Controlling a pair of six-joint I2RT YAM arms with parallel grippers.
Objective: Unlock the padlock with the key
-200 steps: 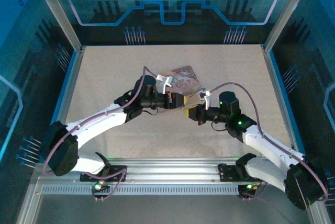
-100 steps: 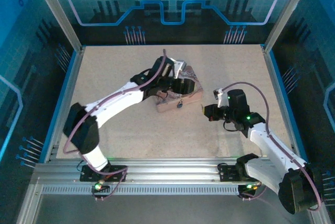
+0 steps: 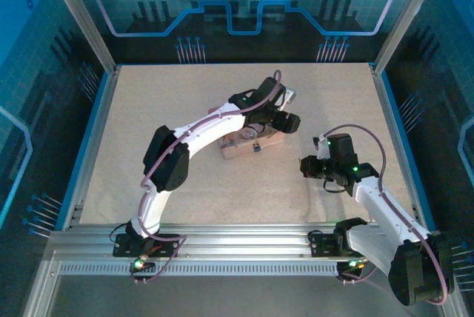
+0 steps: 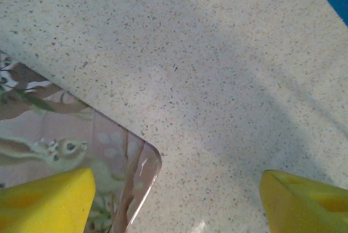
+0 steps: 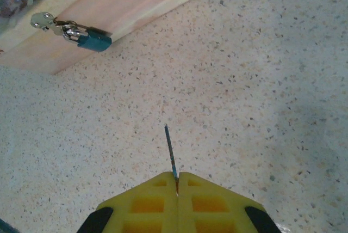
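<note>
1. Blue-lit panels and aluminium posts wall in a speckled beige table (image 3: pixel 163 102), grainy like pressed stone chips.
2. Near the middle of that table, a little toward its far edge and right of centre, sits a pink tin (image 3: pixel 238 151). It is rectangular with rounded corners. The lid is printed with animals and leaves, and the near side wall is a plain peachy pink.
3. On the tin's near side wall hangs the padlock (image 5: pixel 82 36). It is tiny, with a silvery shackle through a small hasp and a body that looks teal from the right wrist. I cannot tell whether the shackle is seated or loose.
4. The left arm arches over the tin and covers much of the lid from above. The left gripper (image 4: pixel 176 189) hovers at the tin's near right corner with its yellow foam pads spread wide and nothing between them. One pad is above the tin's rounded corner and the other is over bare table.
5. The right gripper (image 5: pixel 177 181) is well apart from the tin, toward the table's right edge. Its yellow pads are pressed together on the key (image 5: pixel 171 154), a thin dark sliver that sticks out of the seam and points roughly toward the tin. The key's head is hidden between the pads.
6. A purple cable loops along each arm.
</note>
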